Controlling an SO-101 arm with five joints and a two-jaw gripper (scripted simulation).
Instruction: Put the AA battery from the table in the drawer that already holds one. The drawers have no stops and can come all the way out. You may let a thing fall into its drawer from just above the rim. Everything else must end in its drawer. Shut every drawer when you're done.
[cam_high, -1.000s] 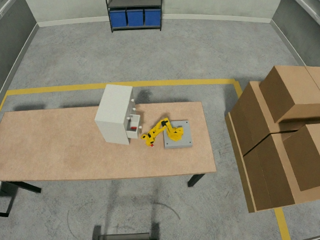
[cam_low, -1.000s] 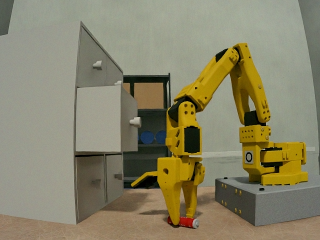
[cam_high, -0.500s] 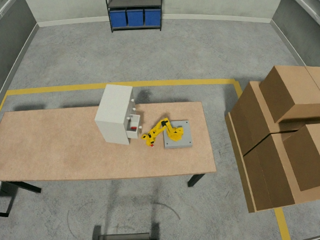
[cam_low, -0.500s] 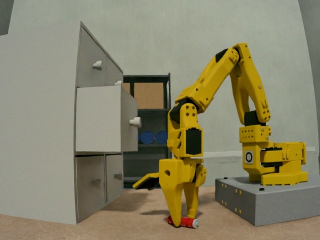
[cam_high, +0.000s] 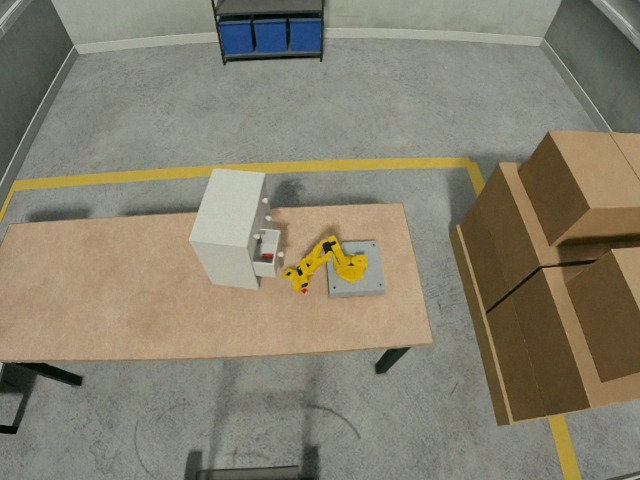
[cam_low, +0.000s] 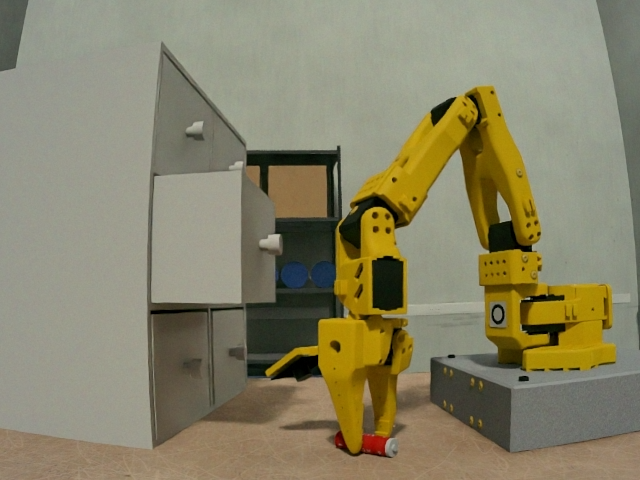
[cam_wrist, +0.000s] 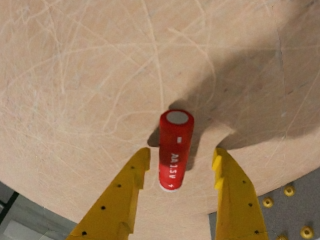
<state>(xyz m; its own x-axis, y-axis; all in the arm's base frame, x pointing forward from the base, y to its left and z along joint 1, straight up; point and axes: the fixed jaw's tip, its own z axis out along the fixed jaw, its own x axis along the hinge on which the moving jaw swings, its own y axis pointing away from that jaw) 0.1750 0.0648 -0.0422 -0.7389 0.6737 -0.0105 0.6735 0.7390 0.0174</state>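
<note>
Wrist view: the red AA battery (cam_high: 303, 291) (cam_low: 374, 444) (cam_wrist: 175, 150) lies on the tan wooden table (cam_high: 155, 320) (cam_low: 289, 454) (cam_wrist: 75, 75) between the parted fingers of the yellow plastic gripper (cam_high: 299, 288) (cam_low: 368, 443) (cam_wrist: 182, 152), ungrasped. Likely rigid, fairly light, apt to roll; pinch mid-barrel.

1 red battery (cam_wrist: 175, 150) lies between 2 yellow fingertips.
</note>
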